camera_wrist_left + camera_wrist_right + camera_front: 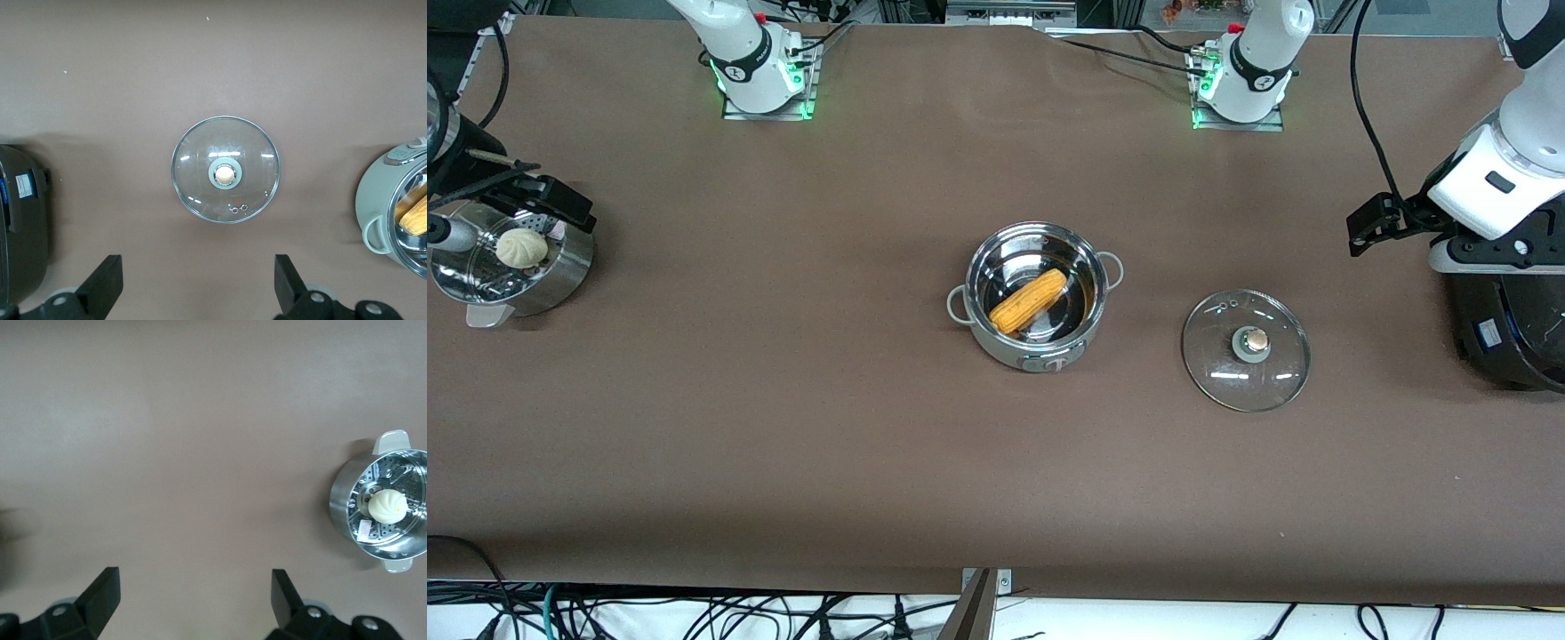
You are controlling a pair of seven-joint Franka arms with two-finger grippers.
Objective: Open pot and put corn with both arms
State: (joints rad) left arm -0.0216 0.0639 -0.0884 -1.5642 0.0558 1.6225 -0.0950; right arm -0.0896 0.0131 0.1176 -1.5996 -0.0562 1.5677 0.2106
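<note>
The steel pot (1005,348) stands open at the table's middle. The yellow-orange corn (1029,300) lies slanted inside it. The glass lid (1246,349) with its tan knob lies flat on the table beside the pot, toward the left arm's end. My left gripper (1362,233) is open and empty, up in the air near the black cooker. Its wrist view shows the gripper (198,280), the lid (225,169), and the pot's wall (373,200) with the corn (412,212). My right gripper (569,209) is open and empty over the steamer basket, and it shows again in its wrist view (193,597).
A perforated steamer basket (560,276) with a white bun (521,248) stands at the right arm's end; its wall (341,513) and bun (387,506) show in the right wrist view. A big black cooker (1507,329) stands at the left arm's end and shows in the left wrist view (23,220).
</note>
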